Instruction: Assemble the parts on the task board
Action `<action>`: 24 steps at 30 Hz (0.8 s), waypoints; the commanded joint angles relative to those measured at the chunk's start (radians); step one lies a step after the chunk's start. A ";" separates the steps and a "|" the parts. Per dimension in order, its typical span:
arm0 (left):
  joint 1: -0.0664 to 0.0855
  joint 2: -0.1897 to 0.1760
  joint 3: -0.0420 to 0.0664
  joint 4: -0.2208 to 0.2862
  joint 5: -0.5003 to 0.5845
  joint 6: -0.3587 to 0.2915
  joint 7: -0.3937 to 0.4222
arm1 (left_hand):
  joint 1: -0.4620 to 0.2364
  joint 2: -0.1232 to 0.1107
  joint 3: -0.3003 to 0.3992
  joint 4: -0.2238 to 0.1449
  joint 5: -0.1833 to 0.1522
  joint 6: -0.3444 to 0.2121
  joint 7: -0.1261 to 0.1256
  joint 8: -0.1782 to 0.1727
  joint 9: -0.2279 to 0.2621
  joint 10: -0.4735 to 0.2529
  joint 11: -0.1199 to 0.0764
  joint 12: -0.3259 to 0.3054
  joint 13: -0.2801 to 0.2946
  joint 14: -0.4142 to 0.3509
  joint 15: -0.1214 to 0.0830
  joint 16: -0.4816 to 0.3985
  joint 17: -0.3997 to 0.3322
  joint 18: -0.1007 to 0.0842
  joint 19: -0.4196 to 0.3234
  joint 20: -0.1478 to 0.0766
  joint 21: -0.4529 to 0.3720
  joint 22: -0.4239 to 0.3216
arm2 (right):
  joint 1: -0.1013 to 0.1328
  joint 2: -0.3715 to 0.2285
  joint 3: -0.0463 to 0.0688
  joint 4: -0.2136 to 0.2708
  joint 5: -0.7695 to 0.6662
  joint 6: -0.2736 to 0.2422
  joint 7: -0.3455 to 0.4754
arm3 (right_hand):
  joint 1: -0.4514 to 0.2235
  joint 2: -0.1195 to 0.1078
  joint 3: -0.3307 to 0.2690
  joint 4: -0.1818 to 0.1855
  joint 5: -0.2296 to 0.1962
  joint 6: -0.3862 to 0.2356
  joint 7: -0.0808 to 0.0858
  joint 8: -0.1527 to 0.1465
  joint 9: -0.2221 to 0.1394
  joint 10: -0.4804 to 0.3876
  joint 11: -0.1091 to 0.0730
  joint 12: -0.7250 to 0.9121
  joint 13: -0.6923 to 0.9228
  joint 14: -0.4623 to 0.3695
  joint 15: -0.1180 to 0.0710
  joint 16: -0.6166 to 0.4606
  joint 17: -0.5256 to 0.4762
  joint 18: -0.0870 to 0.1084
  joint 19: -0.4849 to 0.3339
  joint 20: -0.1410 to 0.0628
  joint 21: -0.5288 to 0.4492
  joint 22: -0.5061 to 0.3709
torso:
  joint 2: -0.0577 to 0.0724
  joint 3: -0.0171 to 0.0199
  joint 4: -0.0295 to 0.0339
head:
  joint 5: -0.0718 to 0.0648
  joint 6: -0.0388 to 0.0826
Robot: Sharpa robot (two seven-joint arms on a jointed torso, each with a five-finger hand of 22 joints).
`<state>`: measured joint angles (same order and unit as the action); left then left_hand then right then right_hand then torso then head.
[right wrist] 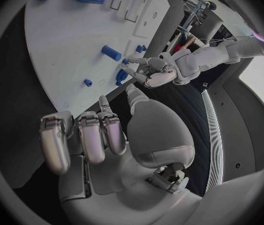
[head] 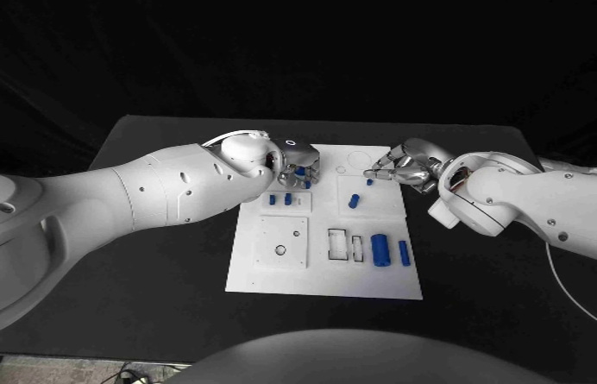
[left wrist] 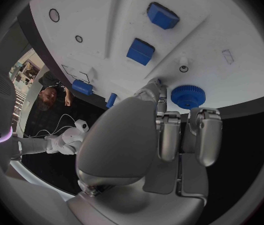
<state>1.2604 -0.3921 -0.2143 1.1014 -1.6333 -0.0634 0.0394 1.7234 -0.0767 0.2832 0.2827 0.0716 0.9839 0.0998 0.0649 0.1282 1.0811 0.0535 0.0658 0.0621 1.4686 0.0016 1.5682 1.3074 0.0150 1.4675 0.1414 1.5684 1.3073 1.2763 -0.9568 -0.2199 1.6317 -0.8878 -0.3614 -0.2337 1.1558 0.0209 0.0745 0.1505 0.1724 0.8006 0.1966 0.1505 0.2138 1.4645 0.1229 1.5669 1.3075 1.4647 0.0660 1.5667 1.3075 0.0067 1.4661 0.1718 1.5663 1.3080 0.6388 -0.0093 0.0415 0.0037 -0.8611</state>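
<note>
The white task board (head: 326, 276) lies mid-table. My left hand (head: 296, 170) hovers over its far left corner. In the left wrist view its fingertips (left wrist: 199, 116) are still open, just short of a blue gear (left wrist: 185, 96) lying flat near the board's edge. Two blue blocks (left wrist: 141, 51) stand just beyond the gear. My right hand (head: 405, 168) is at the board's far right edge with its fingers (right wrist: 85, 135) apart and nothing in them. A small blue peg (head: 369, 182) and a short blue cylinder (head: 355, 200) sit close to it.
A large blue cylinder (head: 380, 250) and a slimmer one (head: 403, 253) lie at the board's near right. Rectangular recesses (head: 338, 243) sit beside them, and a square plate with a hole (head: 282, 242) is at the near left. Black table (head: 162, 254) surrounds the board.
</note>
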 commanded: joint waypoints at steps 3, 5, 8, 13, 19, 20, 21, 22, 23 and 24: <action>-0.004 0.004 -0.003 -0.002 -0.011 0.038 -0.008 | -0.003 -0.007 0.008 -0.002 -0.004 0.013 0.001 0.008 0.001 0.007 0.002 0.003 0.001 0.102 0.006 0.003 0.263 -0.015 0.103 -0.006 0.002 0.263 | -0.001 0.001 0.000 0.000 0.001 0.016 0.000 | -0.003 0.008 -0.004 0.002 0.006 0.005 0.000 0.002 0.001 0.106 0.007 0.004 0.263 0.106 0.007 0.004 0.263 -0.007 0.105 0.009 0.004 0.263 | 0.000 0.0000 0.0004 | -0.002 0.000; -0.004 0.005 -0.003 -0.002 -0.014 0.039 -0.007 | -0.003 -0.008 0.010 -0.002 -0.004 0.017 0.000 0.010 0.001 0.010 0.001 0.004 0.002 0.102 0.005 0.003 0.263 -0.015 0.103 -0.006 0.002 0.263 | -0.001 0.001 0.000 0.000 0.001 0.016 0.000 | -0.003 0.008 -0.004 0.002 0.006 0.005 0.000 0.002 0.001 0.106 0.007 0.004 0.263 0.106 0.007 0.004 0.263 -0.007 0.105 0.009 0.004 0.263 | 0.000 -0.0001 0.0004 | -0.002 0.000; -0.004 0.005 -0.003 -0.002 -0.020 0.037 -0.006 | -0.004 -0.008 0.012 -0.003 -0.004 0.022 -0.001 0.012 0.001 0.013 -0.001 0.005 0.002 0.102 0.003 0.003 0.263 -0.015 0.103 -0.006 0.002 0.263 | -0.001 0.001 0.000 -0.001 0.001 0.016 0.001 | -0.003 0.008 -0.004 0.002 0.006 0.005 0.000 0.002 0.001 0.106 0.007 0.004 0.263 0.106 0.007 0.004 0.263 -0.007 0.105 0.009 0.004 0.263 | 0.000 -0.0004 0.0006 | -0.003 0.001; -0.005 0.005 -0.003 -0.003 -0.025 0.036 -0.005 | -0.006 -0.010 0.014 -0.003 -0.004 0.027 -0.003 0.014 0.002 0.014 -0.003 0.004 0.001 0.102 0.000 0.003 0.263 -0.015 0.103 -0.007 0.002 0.263 | -0.001 0.001 0.000 -0.001 0.001 0.017 0.001 | -0.003 0.008 -0.004 0.002 0.006 0.005 0.000 0.002 0.001 0.106 0.007 0.004 0.263 0.106 0.007 0.004 0.263 -0.007 0.105 0.009 0.004 0.263 | 0.000 -0.0001 0.0001 | -0.002 0.001; -0.005 0.004 -0.003 -0.003 -0.028 0.035 -0.007 | -0.008 -0.011 0.016 -0.003 -0.004 0.033 -0.006 0.017 0.003 0.014 -0.004 0.004 0.001 0.102 -0.002 0.003 0.263 -0.015 0.103 -0.007 0.002 0.263 | -0.001 0.001 0.000 -0.001 0.002 0.017 0.001 | -0.003 0.008 -0.004 0.002 0.006 0.005 0.000 0.002 0.001 0.106 0.007 0.004 0.263 0.106 0.007 0.004 0.263 -0.007 0.105 0.009 0.004 0.263 | 0.000 -0.0003 0.0004 | -0.003 0.001; -0.005 0.003 -0.003 -0.002 -0.029 0.034 -0.007 | -0.008 -0.011 0.016 -0.003 -0.004 0.034 -0.006 0.017 0.003 0.014 -0.004 0.003 0.001 0.102 -0.002 0.003 0.263 -0.015 0.103 -0.007 0.002 0.263 | -0.001 0.001 0.000 -0.001 0.002 0.017 0.001 | -0.003 0.008 -0.004 0.002 0.006 0.005 0.000 0.002 0.001 0.106 0.007 0.004 0.263 0.106 0.007 0.004 0.263 -0.007 0.105 0.009 0.004 0.263 | 0.000 -0.0003 0.0004 | -0.003 0.001; -0.005 0.003 -0.003 -0.002 -0.030 0.032 -0.007 | -0.008 -0.011 0.017 -0.003 -0.004 0.035 -0.006 0.018 0.003 0.014 -0.005 0.003 0.001 0.102 -0.003 0.003 0.263 -0.015 0.103 -0.007 0.002 0.263 | -0.001 0.001 0.000 -0.001 0.002 0.017 0.001 | -0.003 0.008 -0.004 0.002 0.006 0.005 0.000 0.002 0.001 0.106 0.007 0.004 0.263 0.106 0.007 0.004 0.263 -0.007 0.105 0.009 0.004 0.263 | 0.000 -0.0001 0.0006 | -0.004 0.001; -0.005 0.003 -0.003 -0.002 -0.031 0.030 -0.007 | -0.008 -0.011 0.017 -0.003 -0.004 0.036 -0.007 0.018 0.003 0.014 -0.005 0.003 0.001 0.102 -0.004 0.003 0.263 -0.015 0.103 -0.007 0.002 0.263 | -0.001 0.001 0.000 -0.001 0.002 0.017 0.001 | -0.003 0.008 -0.004 0.002 0.006 0.005 0.000 0.002 0.001 0.106 0.007 0.004 0.263 0.106 0.007 0.004 0.263 -0.007 0.105 0.009 0.004 0.263 | 0.000 -0.0001 0.0006 | -0.004 0.001; -0.005 0.003 -0.003 -0.002 -0.032 0.029 -0.007 | -0.008 -0.011 0.017 -0.003 -0.004 0.036 -0.007 0.018 0.003 0.014 -0.005 0.003 0.001 0.102 -0.004 0.003 0.263 -0.015 0.103 -0.007 0.002 0.263 | -0.001 0.001 0.000 -0.002 0.002 0.017 0.001 | -0.003 0.008 -0.004 0.002 0.006 0.005 0.000 0.002 0.001 0.106 0.007 0.004 0.263 0.106 0.007 0.004 0.263 -0.007 0.105 0.009 0.004 0.263 | 0.000 0.0000 0.0005 | -0.004 0.001; -0.005 0.003 -0.003 -0.002 -0.032 0.028 -0.008 | -0.008 -0.011 0.017 -0.003 -0.004 0.036 -0.007 0.018 0.003 0.014 -0.005 0.003 0.001 0.102 -0.004 0.003 0.263 -0.015 0.103 -0.007 0.002 0.263 | -0.001 0.001 0.000 -0.002 0.002 0.017 0.001 | -0.003 0.008 -0.004 0.002 0.006 0.005 0.000 0.002 0.001 0.106 0.007 0.004 0.263 0.106 0.007 0.004 0.263 -0.007 0.105 0.009 0.004 0.263 | 0.000 -0.0002 0.0002 | -0.003 0.000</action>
<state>1.2602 -0.3896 -0.2137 1.1003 -1.6495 -0.0621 0.0374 1.7195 -0.0805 0.2943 0.2770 0.0715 1.0114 0.0946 0.0796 0.1301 1.0901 0.0517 0.0659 0.0620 1.4686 0.0016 1.5682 1.3073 0.0150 1.4674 0.1414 1.5684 1.3073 1.2763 -0.9563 -0.2199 1.6301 -0.8836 -0.3580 -0.2340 1.1558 0.0209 0.0746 0.1504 0.1724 0.8006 0.1966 0.1504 0.2136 1.4644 0.1229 1.5669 1.3074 1.4647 0.0660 1.5667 1.3074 0.0067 1.4661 0.1718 1.5663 1.3077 0.6386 -0.0095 0.0420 0.0002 -0.8603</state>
